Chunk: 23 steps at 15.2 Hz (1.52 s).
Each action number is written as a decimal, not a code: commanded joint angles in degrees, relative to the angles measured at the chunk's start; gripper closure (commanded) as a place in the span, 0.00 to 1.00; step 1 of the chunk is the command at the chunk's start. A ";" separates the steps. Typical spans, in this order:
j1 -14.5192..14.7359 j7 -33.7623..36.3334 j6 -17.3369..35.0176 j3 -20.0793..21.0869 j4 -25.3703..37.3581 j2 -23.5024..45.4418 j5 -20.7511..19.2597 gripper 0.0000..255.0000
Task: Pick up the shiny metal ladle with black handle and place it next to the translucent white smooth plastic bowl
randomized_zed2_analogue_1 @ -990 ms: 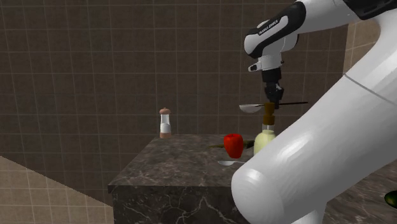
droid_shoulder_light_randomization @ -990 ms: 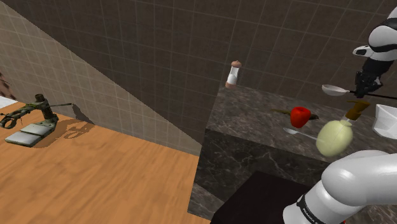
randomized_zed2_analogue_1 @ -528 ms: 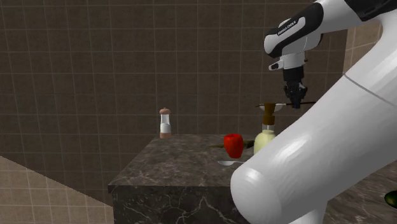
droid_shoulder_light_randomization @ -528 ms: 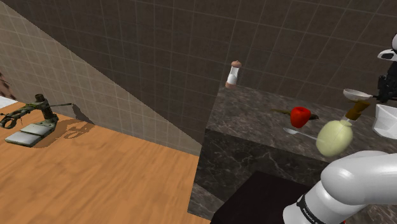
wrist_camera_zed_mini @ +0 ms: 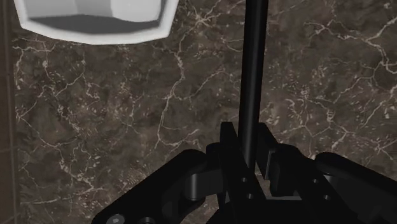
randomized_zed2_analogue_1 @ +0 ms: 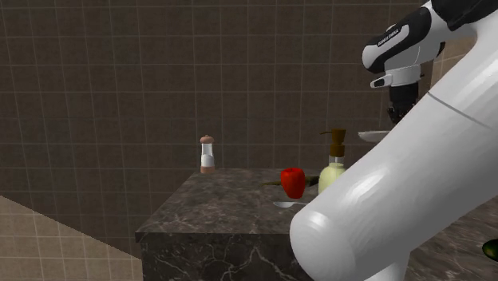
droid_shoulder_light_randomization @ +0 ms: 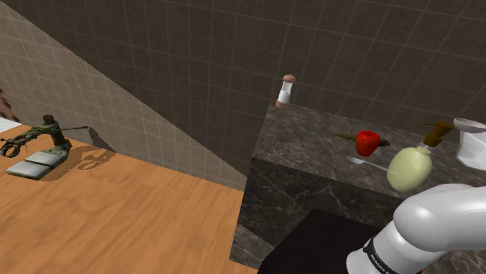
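Note:
My gripper [wrist_camera_zed_mini: 251, 149] is shut on the ladle's straight black handle [wrist_camera_zed_mini: 252, 70], which runs out from between the fingers over the dark marble counter [wrist_camera_zed_mini: 127, 127]. The white bowl [wrist_camera_zed_mini: 95, 19] lies ahead of the gripper and off to one side of the handle, on the same counter. In the second exterior view the gripper [randomized_zed2_analogue_1: 403, 100] hangs high at the right, half hidden by my own arm, and the ladle's pale metal cup [randomized_zed2_analogue_1: 373, 136] sticks out beside it, above the counter. The bowl [droid_shoulder_light_randomization: 472, 152] sits at the shoulder view's right edge.
On the counter stand a red pepper [droid_shoulder_light_randomization: 368, 142], a pale soap bottle with a brown pump [droid_shoulder_light_randomization: 410, 167], a small spoon [droid_shoulder_light_randomization: 366, 163] and a shaker [droid_shoulder_light_randomization: 286, 91] at the far corner. My white arm link [randomized_zed2_analogue_1: 383, 207] blocks much of the second exterior view's right.
The gripper has carried the ladle steadily toward the shoulder view's right, past the soap bottle, with only the ladle's cup still in that view, ending close to the bowl. Nothing on the counter has moved.

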 commanded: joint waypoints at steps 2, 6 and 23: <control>2.02 -4.55 0.91 -5.72 3.66 1.16 -0.21 1.00; 3.62 -6.55 2.50 -9.74 4.63 1.46 -0.70 1.00; 3.72 -2.81 13.60 -15.53 -6.34 0.25 -5.13 1.00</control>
